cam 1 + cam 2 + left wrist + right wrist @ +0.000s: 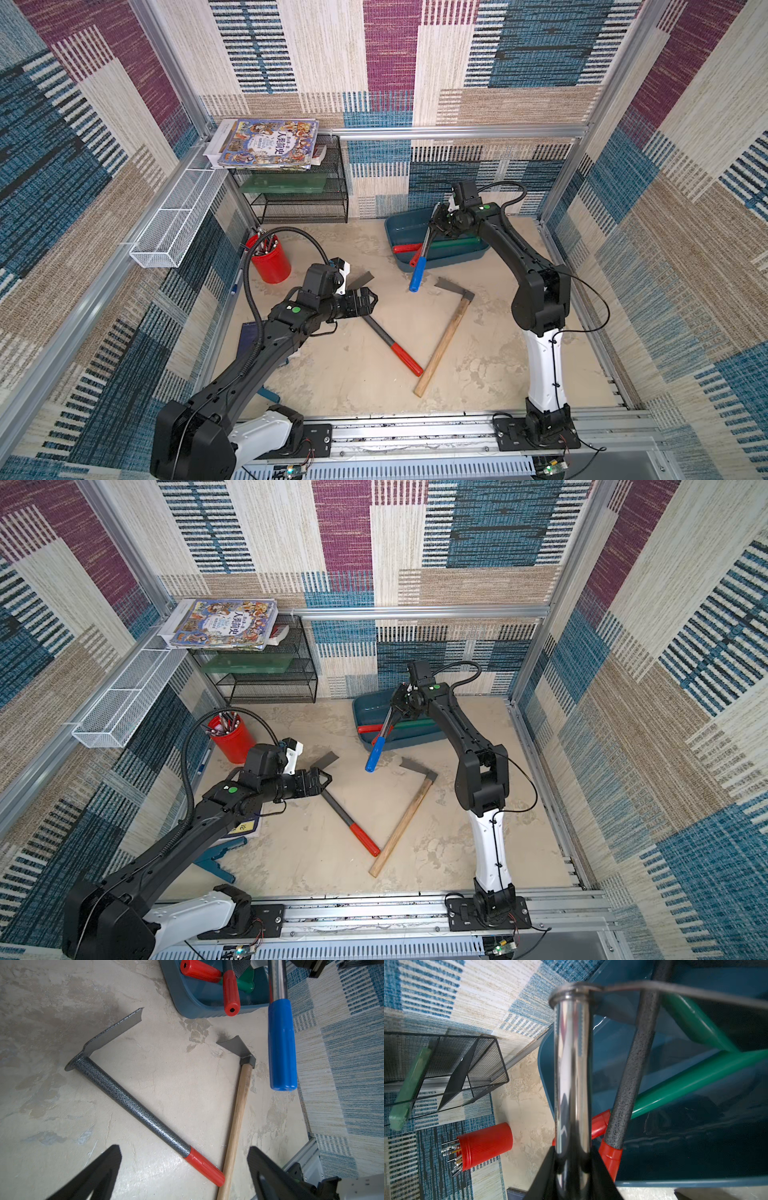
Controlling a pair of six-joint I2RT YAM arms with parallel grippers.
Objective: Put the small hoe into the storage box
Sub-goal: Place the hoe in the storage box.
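The right fingers point(544, 1180) pinch the blue-handled hoe point(417, 274) over the storage box point(453, 259); the left fingers point(99, 1169) are spread above the table point(353, 374).

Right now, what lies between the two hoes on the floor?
Only bare floor separates the red-grip hoe and the wooden-handled hoe, as the left wrist view shows.

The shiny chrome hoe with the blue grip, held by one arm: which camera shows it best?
Both top views: the chrome hoe with the blue grip hangs slanted from the right gripper, whole length visible. The left wrist view catches only grip and shaft; the right wrist view, only shaft and blade edge.
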